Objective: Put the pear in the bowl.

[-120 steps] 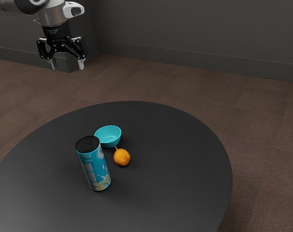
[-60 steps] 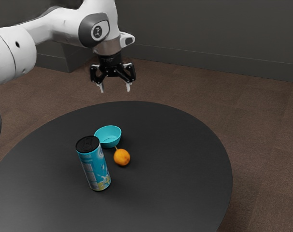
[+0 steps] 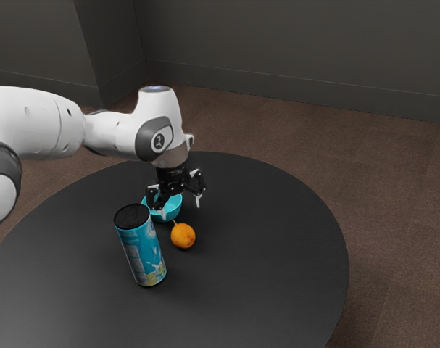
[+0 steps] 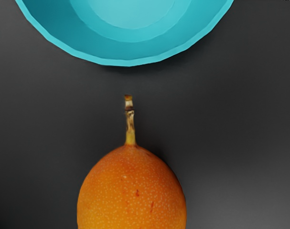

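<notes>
dark table (image 3: pixel 270 254) | pear (image 4: pixel 132 191): stem (image 4: pixel 130 126), long axis toward bowl (image 4: pixel 128 52) | hand (image 3: pixel 181 206) released, open wide

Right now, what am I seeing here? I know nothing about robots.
You're seeing a robot arm that ends in a black two-fingered gripper, which serves as its hand. The exterior view is taken from the arm's side; the wrist view looks down from a camera on that hand. On the dark round table are a turquoise bowl, a tall blue can with a black lid, and an orange fruit, presumably the pear, its stem pointing toward the bowl. Nothing is held: the gripper is open.
</notes>
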Robot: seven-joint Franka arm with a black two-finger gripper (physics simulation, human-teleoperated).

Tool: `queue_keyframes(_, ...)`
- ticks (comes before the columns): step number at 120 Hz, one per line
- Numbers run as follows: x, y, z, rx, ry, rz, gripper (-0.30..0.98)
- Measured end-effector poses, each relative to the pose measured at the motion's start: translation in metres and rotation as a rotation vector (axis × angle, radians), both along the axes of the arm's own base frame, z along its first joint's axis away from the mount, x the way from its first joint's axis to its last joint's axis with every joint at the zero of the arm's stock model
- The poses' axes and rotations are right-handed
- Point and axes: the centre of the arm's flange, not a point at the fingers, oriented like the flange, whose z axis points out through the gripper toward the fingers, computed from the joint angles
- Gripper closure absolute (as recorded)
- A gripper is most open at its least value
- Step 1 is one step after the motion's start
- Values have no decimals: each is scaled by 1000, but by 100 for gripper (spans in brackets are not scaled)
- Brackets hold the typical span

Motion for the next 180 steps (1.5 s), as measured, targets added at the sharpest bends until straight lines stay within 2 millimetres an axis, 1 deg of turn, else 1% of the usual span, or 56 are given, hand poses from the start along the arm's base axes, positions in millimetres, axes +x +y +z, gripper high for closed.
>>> queue_keyframes(11, -1, 1, -17, 4, -9, 63, 0)
queue_keyframes(33, 0, -4, -37, 6, -25, 153, 0)
queue_keyframes(53, -7, -3, -52, 1, -28, 227, 0)
queue_keyframes(78, -5, -2, -67, 6, -37, 287, 0)
queue_keyframes(96, -3, -2, -70, 7, -57, 315, 0)
queue_keyframes(109, -1, -2, -76, 10, -69, 332, 3)
queue_keyframes(121, 1, -1, -78, 11, -80, 344, 8)
queue_keyframes(166, 4, 0, -77, 11, -102, 363, 28)
queue_keyframes(180, 6, -6, -74, 10, -109, 355, 33)
